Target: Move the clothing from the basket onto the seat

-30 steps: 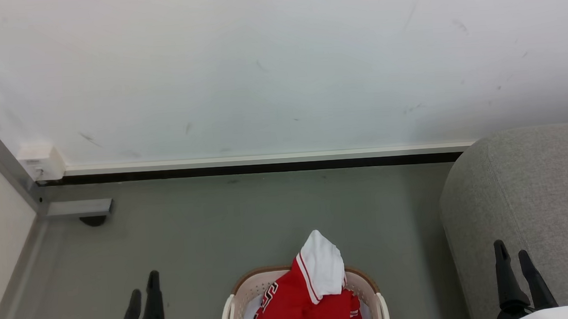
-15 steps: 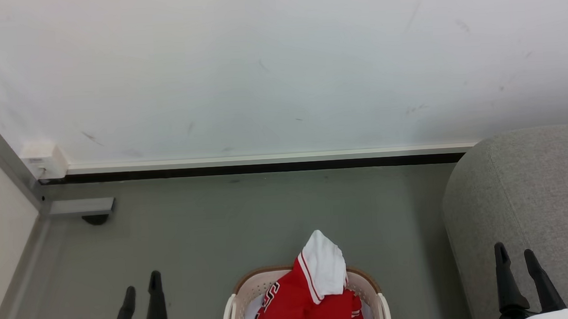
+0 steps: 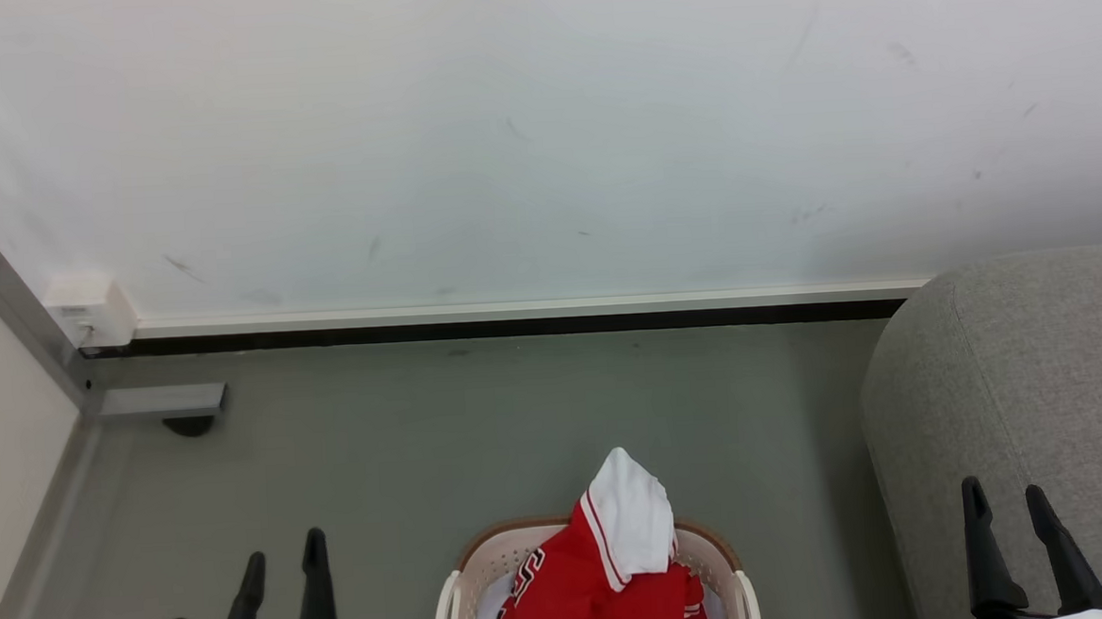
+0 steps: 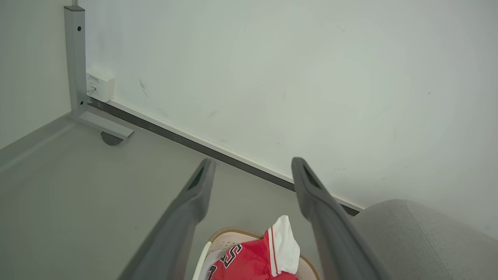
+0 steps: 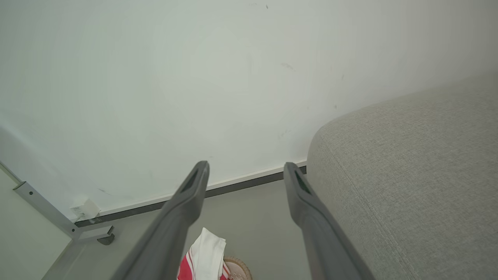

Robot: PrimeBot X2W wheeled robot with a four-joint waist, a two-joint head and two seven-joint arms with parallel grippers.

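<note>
the bright red soft clothing [image 3: 604,594] with white sleeves is seen heaped in the oval cream-white perforated plastic basket [image 3: 478,566], one white sleeve raised at the far rim. no garment is seen on the visible part of the large grey fabric seat [image 3: 1018,398]. the left gripper [image 3: 285,546] and right gripper [image 3: 1002,486] are held open and empty, apart from the clothing. the task is judged not begun: every garment is left to be moved.

Bright, even, diffuse light with no hard glare; the white wall [image 3: 542,131] is nearly washed out. Shadows are faint, a soft dim band on the floor [image 3: 519,415] beside the seat [image 3: 1035,369]. Head view is sharp; up close the left pincer [image 4: 251,171] and right pincer [image 5: 245,173] look soft, and wrist-view corners grey slightly
</note>
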